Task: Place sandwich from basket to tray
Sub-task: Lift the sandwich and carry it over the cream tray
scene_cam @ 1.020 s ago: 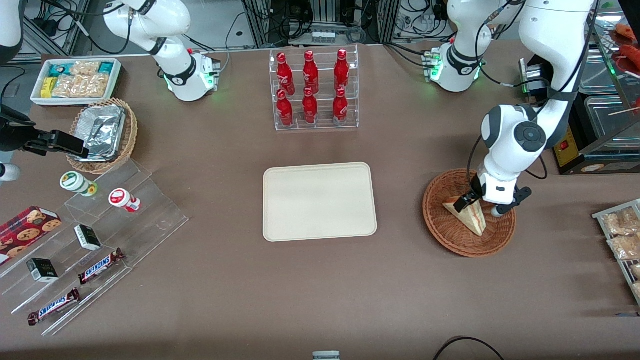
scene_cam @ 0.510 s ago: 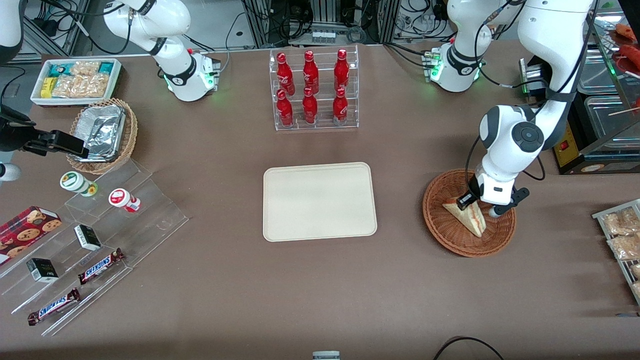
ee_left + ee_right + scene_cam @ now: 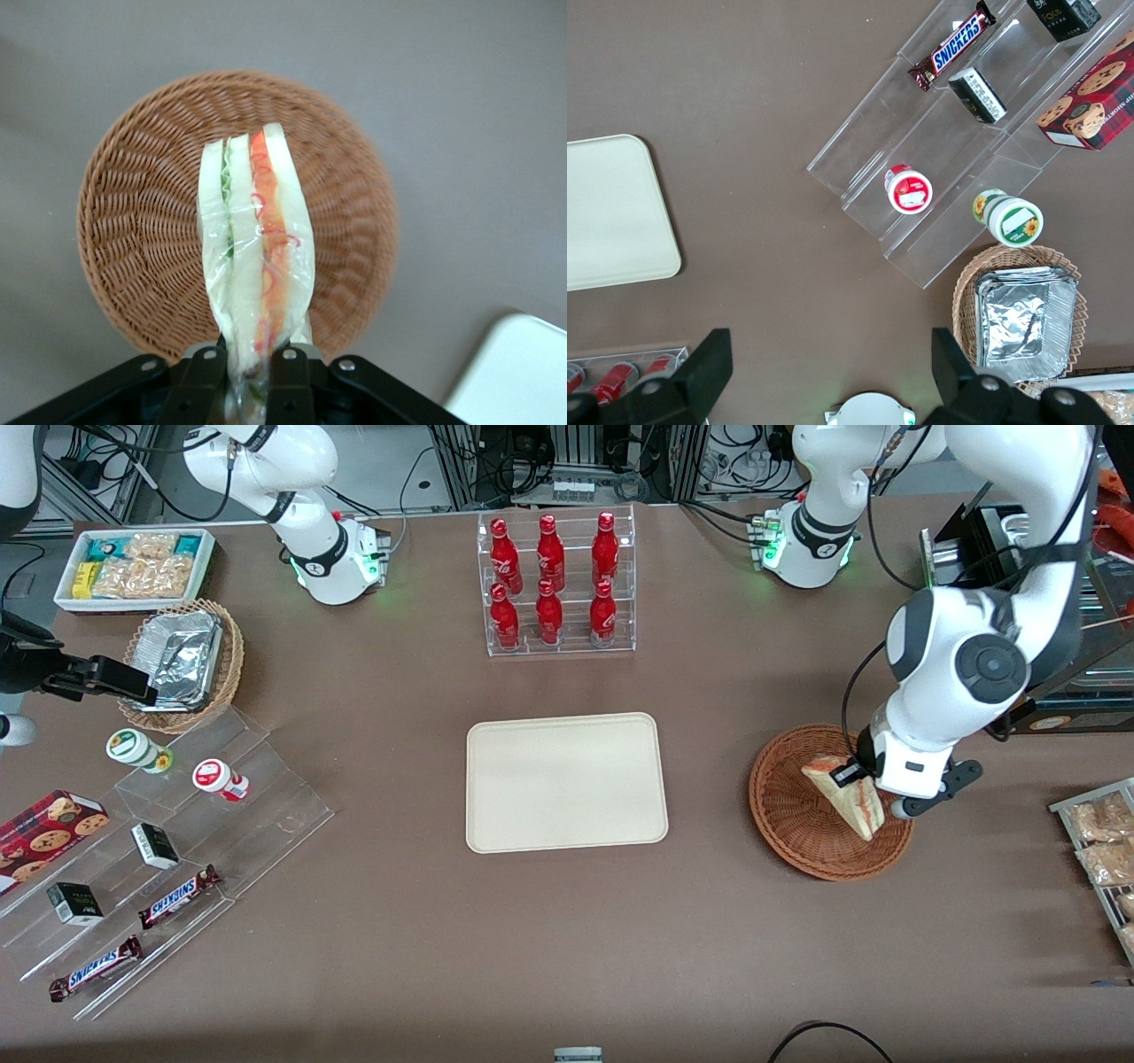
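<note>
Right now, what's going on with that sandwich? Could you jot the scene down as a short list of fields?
gripper: gripper shut on the sandwich, above the basket
sandwich: sandwich pinched at one end, hanging clear of the basket floor, red and green filling showing on its edge
basket: basket round, reddish-brown wicker, nothing else in it
tray: tray cream, rectangular, bare, toward the table's middle
bottles: six red bottles in a clear rack, farther from the front camera than the tray
step not yet done: carrying the sandwich over to the tray

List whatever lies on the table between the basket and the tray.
Nothing: the front view shows bare table between basket and tray. The gripper holds the sandwich above the basket.
</note>
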Robot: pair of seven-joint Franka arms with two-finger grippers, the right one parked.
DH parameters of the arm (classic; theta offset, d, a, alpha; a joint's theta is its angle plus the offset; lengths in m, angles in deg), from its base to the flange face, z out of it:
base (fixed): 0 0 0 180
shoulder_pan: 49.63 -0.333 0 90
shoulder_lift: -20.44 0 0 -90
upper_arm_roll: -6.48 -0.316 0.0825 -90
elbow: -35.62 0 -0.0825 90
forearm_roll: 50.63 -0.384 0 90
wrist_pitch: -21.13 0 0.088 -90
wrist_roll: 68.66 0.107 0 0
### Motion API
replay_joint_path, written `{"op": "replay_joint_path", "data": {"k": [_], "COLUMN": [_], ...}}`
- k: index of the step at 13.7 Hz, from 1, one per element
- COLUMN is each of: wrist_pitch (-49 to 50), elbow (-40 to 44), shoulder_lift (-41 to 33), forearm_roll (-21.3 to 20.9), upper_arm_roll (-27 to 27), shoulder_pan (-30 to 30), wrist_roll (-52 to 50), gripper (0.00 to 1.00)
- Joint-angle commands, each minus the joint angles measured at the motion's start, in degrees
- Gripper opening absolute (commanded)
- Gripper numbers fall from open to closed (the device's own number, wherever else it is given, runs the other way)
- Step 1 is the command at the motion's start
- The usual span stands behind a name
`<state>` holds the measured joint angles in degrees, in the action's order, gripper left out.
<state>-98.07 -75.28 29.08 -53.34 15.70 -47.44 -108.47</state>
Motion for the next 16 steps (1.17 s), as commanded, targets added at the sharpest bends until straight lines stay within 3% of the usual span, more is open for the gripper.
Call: {"op": "replay_joint_path", "data": {"k": [1,4,9,16], "wrist_pitch": [6.16,9.42,9.34,3.47], "elbow": [9.87,17.09,23.60,26.17], "shoulder_lift": [2.69,5.59,13.14,23.34], "forearm_roll": [-0.89,-0.72,-1.07,-3.53], "upper_arm_roll": [4.20,8.08,8.09,8.09], "shoulder_pan": [0.10,2.28,13.96,24.61], "wrist_roll": [-0.10,-0.97,-1.77,-3.87], "gripper": [0.00,0.00,0.00,0.00]}}
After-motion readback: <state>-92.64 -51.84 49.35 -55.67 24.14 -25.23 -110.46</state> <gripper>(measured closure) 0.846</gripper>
